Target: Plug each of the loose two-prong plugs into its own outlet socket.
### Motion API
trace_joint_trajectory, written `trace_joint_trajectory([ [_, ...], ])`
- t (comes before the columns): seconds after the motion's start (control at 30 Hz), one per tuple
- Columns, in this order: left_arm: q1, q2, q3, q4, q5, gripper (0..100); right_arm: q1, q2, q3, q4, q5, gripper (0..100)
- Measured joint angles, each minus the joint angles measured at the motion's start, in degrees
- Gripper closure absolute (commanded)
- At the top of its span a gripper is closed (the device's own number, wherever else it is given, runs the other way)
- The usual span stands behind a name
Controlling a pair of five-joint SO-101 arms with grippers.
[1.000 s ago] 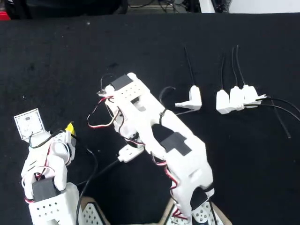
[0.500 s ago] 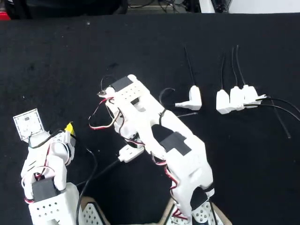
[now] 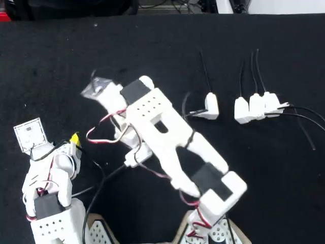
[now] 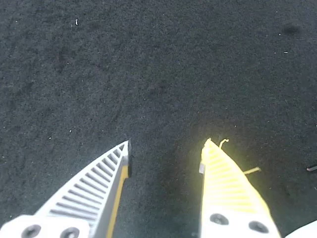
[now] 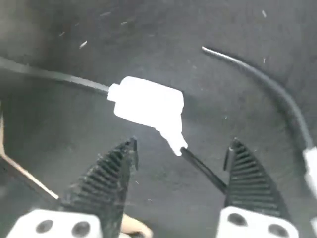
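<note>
Grasp step: we see right gripper wide open before loose plug mid-frame; next advance, clamp. Left gripper also wide.

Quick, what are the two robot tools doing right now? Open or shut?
Left tool: open, holding nothing.
Right tool: open, holding nothing, white plug just ahead.

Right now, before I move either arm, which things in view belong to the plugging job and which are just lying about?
For the job: loose white plug; single white socket block; row of white socket blocks; right claw, open.

Not for the job: white square piece near the left claw, perhaps arm hardware; cables beyond the table.
</note>
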Motion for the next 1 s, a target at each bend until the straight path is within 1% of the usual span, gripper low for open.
trace_joint_trajectory([
  [0.1, -3.6, 0.0, 0.0, 0.0, 0.0, 76, -1.2, -2.5, 1.8, 0.5, 13.4, 73.0],
  [0.17, -6.4, 0.0, 0.0, 0.0, 0.0, 76, -1.4, -3.3, 4.5, 0.1, 20.4, 73.0],
  [0.37, -13.2, 0.0, -0.6, 0.0, 0.4, 76, -1.4, -3.4, 17.1, -11.5, 32.0, 73.0],
  [0.5, -15.0, 0.0, -0.6, 0.0, 1.8, 76, -1.4, -3.4, 24.6, -20.7, 35.0, 73.0],
  [0.6, -15.0, 0.0, -0.6, 0.0, 2.1, 76, -1.4, -3.4, 28.7, -26.5, 35.4, 73.0],
  [0.73, -15.0, 0.0, -0.6, 0.0, 2.1, 76, -1.5, -3.4, 33.6, -31.8, 35.4, 74.2],
  [0.8, -15.0, 0.0, -0.6, 0.0, 2.1, 76, -1.5, -3.4, 35.1, -33.2, 35.4, 81.1],
  [0.9, -15.0, 0.0, -0.6, 0.0, 2.1, 76, -1.5, -3.4, 36.6, -34.9, 35.4, 98.8],
  [0.93, -14.7, 0.0, -0.6, 0.0, 2.1, 76, -1.5, -3.4, 37.0, -35.6, 35.4, 98.5],
  [0.97, -14.2, 0.0, -0.6, 0.0, 2.1, 76, -1.5, -3.5, 37.4, -36.2, 35.4, 95.7],
  [1.0, -14.0, 0.0, -0.6, 0.0, 2.1, 76, -1.4, -3.8, 37.7, -36.7, 35.4, 95.8],
])
